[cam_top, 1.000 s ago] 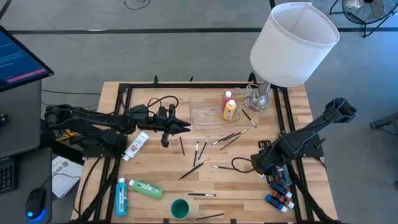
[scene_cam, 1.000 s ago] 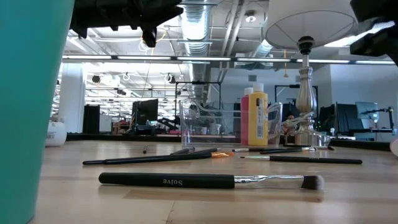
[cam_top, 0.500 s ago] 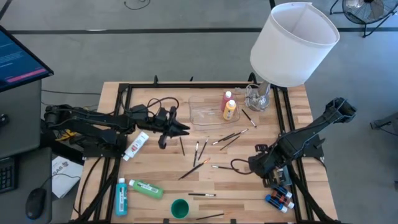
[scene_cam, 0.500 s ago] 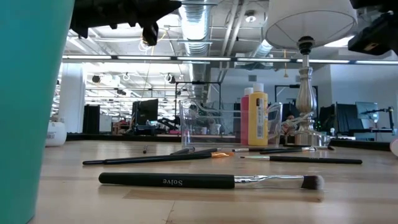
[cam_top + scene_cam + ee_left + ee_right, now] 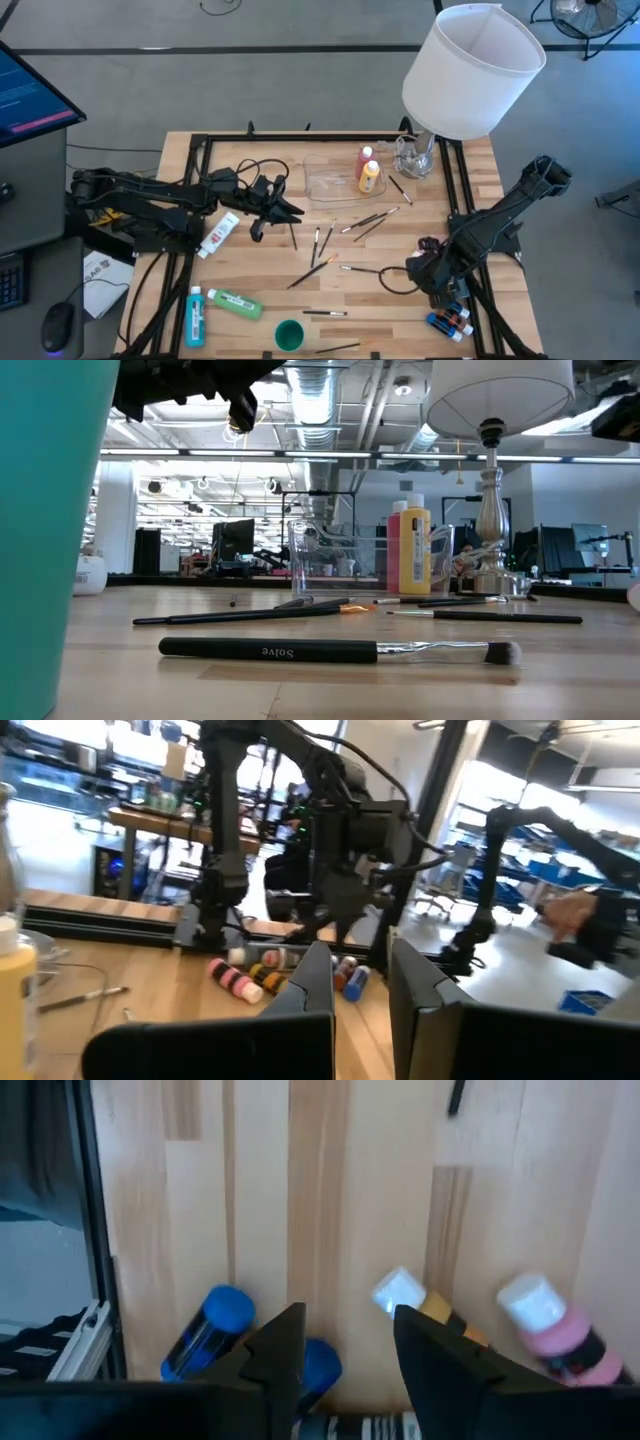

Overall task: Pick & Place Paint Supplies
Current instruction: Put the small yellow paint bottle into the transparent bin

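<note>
so right hand (image 5: 345,1342) hangs over the small paint bottles (image 5: 545,1322) at the counter (image 5: 250,270) edge, fingers apart and empty, lined up for a grab i'd guess. left hand (image 5: 297,210) waits closed, brushes (image 5: 325,243) just ahead of it.

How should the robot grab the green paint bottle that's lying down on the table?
Probably around the middle of its body. The green paint bottle lies flat on the table, its white cap toward the blue bottle, so coming straight down from above with the fingers across its narrow width should work. The closed left gripper is the nearer one.
</note>
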### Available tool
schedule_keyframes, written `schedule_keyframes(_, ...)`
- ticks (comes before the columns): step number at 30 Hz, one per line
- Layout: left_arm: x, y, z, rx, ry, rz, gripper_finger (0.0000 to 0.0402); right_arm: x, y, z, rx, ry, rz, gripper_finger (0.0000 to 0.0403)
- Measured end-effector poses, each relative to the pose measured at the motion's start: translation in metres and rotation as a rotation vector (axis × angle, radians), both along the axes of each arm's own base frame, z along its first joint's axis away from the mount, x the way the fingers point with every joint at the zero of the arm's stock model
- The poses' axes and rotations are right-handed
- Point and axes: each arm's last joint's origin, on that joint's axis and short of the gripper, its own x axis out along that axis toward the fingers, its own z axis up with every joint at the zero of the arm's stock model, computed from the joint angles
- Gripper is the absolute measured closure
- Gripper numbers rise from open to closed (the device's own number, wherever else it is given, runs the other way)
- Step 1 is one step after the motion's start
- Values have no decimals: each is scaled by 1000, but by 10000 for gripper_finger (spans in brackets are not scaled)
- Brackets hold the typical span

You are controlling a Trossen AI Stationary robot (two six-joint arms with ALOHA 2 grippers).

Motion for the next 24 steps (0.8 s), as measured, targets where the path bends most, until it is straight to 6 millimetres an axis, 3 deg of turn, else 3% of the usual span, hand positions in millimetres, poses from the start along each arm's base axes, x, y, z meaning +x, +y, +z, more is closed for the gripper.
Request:
schedule_keyframes(5,-4,-1,5,3,-25,-27,399,-12,4,-5,-34,56,-4,262)
schedule_keyframes(14,-4,-5,6,3,-27,-46,399,-31,-2,-38,-125,142,52,268)
schedule_keyframes(19,-4,-5,6,6,-29,-45,399,-37,-7,-50,-165,158,179,269)
schedule_keyframes(24,-4,-5,6,7,-29,-45,399,-38,-12,-56,-213,146,172,271)
